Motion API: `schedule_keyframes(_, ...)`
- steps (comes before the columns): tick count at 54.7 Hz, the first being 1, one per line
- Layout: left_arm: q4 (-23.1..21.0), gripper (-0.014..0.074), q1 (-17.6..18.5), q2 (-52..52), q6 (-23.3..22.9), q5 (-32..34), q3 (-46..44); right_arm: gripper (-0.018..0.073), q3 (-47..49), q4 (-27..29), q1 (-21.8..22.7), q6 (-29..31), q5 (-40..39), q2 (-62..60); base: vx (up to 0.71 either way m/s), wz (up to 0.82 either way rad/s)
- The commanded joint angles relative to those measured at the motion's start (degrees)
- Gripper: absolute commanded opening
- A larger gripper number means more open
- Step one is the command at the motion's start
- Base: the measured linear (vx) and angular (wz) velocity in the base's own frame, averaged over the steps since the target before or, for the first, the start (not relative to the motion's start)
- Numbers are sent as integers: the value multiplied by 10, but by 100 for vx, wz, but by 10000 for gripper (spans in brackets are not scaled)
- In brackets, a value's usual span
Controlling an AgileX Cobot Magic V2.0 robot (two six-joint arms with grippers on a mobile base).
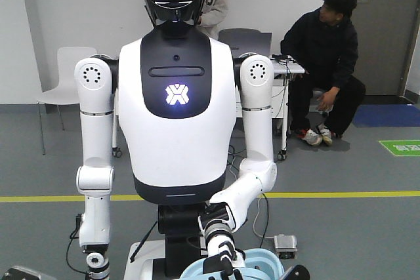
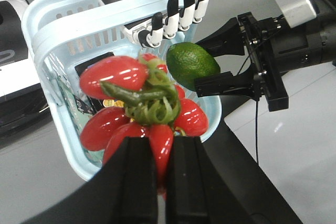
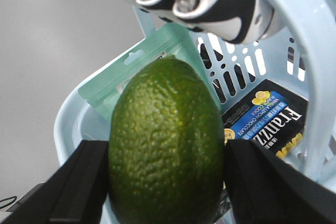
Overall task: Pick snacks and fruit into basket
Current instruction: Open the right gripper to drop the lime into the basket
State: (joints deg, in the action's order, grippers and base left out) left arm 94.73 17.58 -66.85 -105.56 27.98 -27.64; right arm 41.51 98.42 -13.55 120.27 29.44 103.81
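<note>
Pinched between the black jaws of the right gripper [image 3: 167,182]: the fruit [image 3: 167,145], dark green and pebbled, filling the right wrist view and held over the open top of the basket [image 3: 315,61]. Seen from the left wrist view as a green oval [image 2: 192,64] clamped at the tip of the right gripper [image 2: 202,61], poised at the far rim of the light-blue basket [image 2: 47,14]. Pressed onto a cluster of glossy red fruits [image 2: 142,114] with a green curled stem: the two black jaws of the left gripper [image 2: 160,171], closed on the lowest red piece, the cluster hanging above the basket's near side. Already inside the basket, leaning against the wall behind the green fruit: the snacks [image 3: 144,69], a mint-green pouch with a hang hole at its top. Beside it, a black and blue packet [image 3: 268,121] marked Franzz. Gripping the basket's handle from above: a humanoid hand [image 2: 173,11] with black and white segmented fingers, belonging to the white humanoid [image 1: 176,116] in the front view. Farther back, a seated person [image 1: 325,50] in black near a table.
</note>
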Motion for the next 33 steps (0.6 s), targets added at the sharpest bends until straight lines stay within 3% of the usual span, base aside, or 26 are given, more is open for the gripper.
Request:
schedule_keyframes(1, -23, 3, 2, 10, 1, 16, -18, 272, 14, 31, 1, 8, 26, -22, 0, 0)
schedule_keyframes(11, -23, 3, 2, 10, 1, 23, -18, 503, 14, 31, 1, 8, 25, -22, 0, 0)
schedule_keyframes(17, -23, 3, 2, 10, 1, 22, -18, 596, 14, 31, 1, 8, 25, -22, 0, 0)
schedule_keyframes(23, -23, 3, 2, 10, 1, 19, -18, 624, 14, 31, 1, 8, 25, -22, 0, 0)
schedule_keyframes(33, -23, 3, 2, 10, 1, 13, -18, 594, 13, 31, 1, 3, 31, -26, 0, 0)
